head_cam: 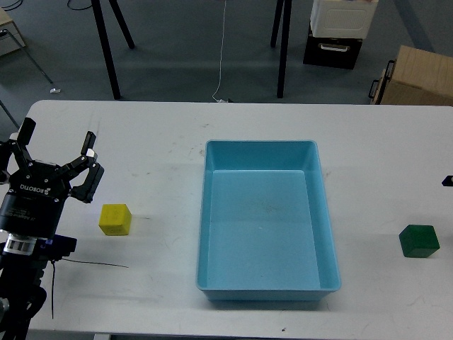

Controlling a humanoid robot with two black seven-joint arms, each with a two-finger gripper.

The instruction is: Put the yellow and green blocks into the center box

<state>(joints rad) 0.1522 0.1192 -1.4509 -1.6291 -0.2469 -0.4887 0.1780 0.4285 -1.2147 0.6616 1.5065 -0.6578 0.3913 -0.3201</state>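
Observation:
The yellow block (115, 219) sits on the white table at the left, just right of my left gripper. My left gripper (58, 142) is open and empty, with its fingers spread; it is a little up and left of the yellow block and does not touch it. The dark green block (419, 241) sits on the table at the far right. The light blue tray (267, 157) stands in the middle of the table and is empty. Only a small dark sliver (447, 180) shows at the right edge, above the green block; my right gripper cannot be made out.
The white table (156, 142) spans the view. Beyond its far edge are black stand legs (107, 49), a white-and-black bin (338, 32) and a brown cardboard box (417, 78) on the floor. A thin black cable (92, 263) lies near my left arm.

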